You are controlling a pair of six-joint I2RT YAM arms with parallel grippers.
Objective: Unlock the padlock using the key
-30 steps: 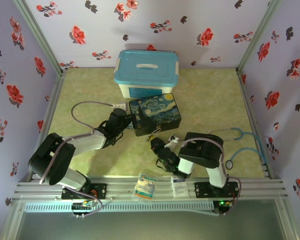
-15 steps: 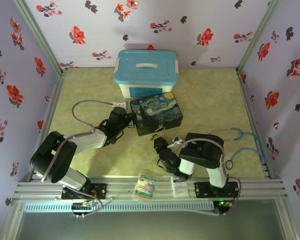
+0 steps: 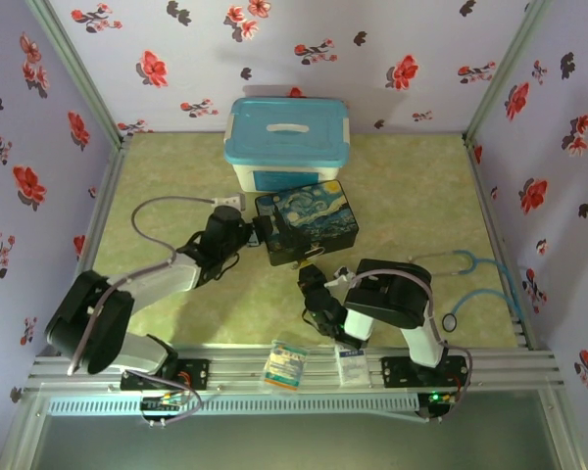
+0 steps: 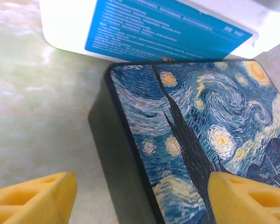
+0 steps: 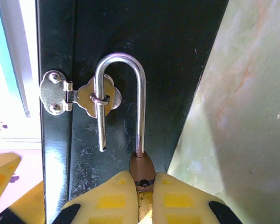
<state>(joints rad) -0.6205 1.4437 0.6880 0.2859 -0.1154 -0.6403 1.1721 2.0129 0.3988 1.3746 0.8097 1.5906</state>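
Padlock (image 5: 141,166): brass body, slim silvery U-shaped shackle

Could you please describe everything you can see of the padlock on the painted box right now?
The padlock is small, with a brass-coloured body and a thin, silvery U-shaped shackle. It is unlocked: one shackle leg sits in the body, the other ends free. That free leg passes through the ring of the metal hasp on the box's dark front. The right hand grips the body, its yellow fingers hiding most of it.
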